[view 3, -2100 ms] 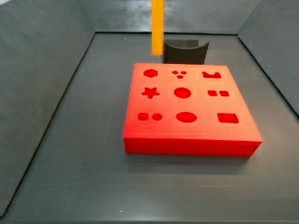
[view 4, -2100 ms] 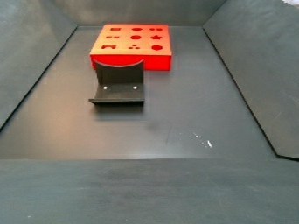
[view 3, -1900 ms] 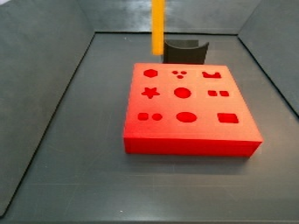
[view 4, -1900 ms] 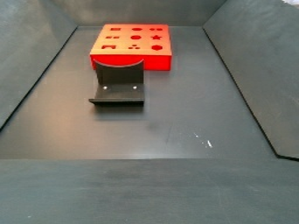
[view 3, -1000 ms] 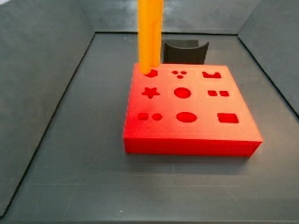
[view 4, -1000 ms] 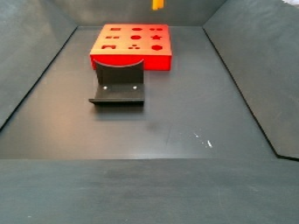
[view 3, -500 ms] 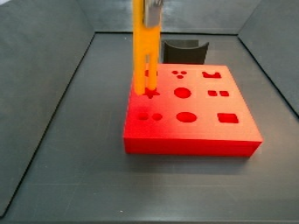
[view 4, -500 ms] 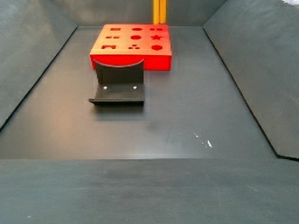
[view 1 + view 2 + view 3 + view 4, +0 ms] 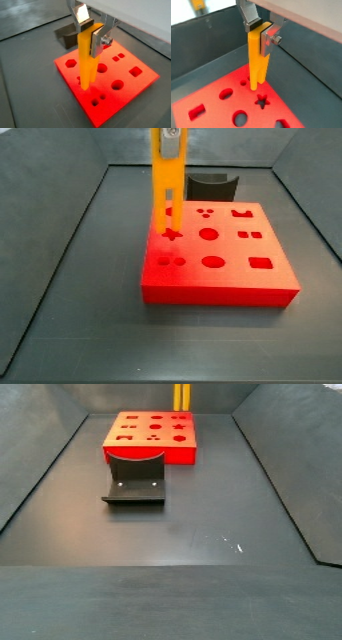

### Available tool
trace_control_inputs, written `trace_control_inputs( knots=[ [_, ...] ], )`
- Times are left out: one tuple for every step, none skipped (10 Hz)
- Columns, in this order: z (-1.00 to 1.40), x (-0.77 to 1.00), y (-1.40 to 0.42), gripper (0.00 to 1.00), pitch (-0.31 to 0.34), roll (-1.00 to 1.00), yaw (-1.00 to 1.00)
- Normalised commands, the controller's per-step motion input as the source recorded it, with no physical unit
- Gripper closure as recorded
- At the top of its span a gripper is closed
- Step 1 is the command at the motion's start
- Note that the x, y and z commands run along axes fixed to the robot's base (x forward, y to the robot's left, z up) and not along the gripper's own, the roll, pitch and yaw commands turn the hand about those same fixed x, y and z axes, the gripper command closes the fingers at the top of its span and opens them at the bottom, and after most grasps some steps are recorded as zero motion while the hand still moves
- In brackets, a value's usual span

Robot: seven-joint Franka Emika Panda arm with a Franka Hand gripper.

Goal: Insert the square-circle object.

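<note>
My gripper (image 9: 89,31) is shut on the top of the square-circle object (image 9: 87,60), a long orange-yellow bar that hangs upright with its forked end down. It also shows in the other wrist view (image 9: 256,57), where my gripper (image 9: 260,29) clamps its top. In a side view the bar (image 9: 167,183) hangs over the left part of the flat red block (image 9: 218,253), its prongs just above the star hole (image 9: 171,233). Only the bar's lower end (image 9: 183,397) shows in the other side view, above the block's (image 9: 152,437) far edge.
A small dark grey curved block (image 9: 210,185) stands behind the red block; in a side view it (image 9: 135,482) lies in front of it, and a wrist view shows it (image 9: 66,36) too. Grey bin walls (image 9: 60,238) enclose the dark floor (image 9: 187,534).
The bar has dropped lower over the red block's left holes. In the last half second it barely moved.
</note>
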Motion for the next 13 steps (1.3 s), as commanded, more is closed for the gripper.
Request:
trace_control_inputs(
  knots=[
    [0.00, 0.00, -0.04, 1.00, -0.101, -0.18, -0.93],
    [0.00, 0.00, -0.04, 1.00, -0.184, -0.30, -0.81],
    [0.00, 0.00, -0.10, 1.00, -0.181, -0.31, -0.75],
    [-0.02, 0.00, -0.21, 1.00, -0.184, -0.21, -0.73],
    [-0.11, 0.17, -0.31, 1.00, -0.156, -0.13, -0.61],
    [-0.13, 0.09, -0.41, 1.00, -0.051, 0.09, -0.23],
    [-0.28, 0.17, -0.38, 1.00, -0.036, 0.19, -0.01],
    [-0.37, 0.21, -0.23, 1.00, -0.010, 0.21, 0.15],
    [-0.33, 0.10, -0.06, 1.00, -0.017, 0.18, 0.21],
    [-0.24, 0.03, -0.01, 1.00, -0.009, 0.22, 0.21],
    [-0.12, 0.00, -0.06, 1.00, 0.000, 0.27, 0.11],
    [-0.13, -0.15, -0.07, 1.00, -0.026, 0.11, 0.19],
    [-0.13, -0.10, -0.18, 1.00, -0.054, 0.05, 0.40]
  ],
)
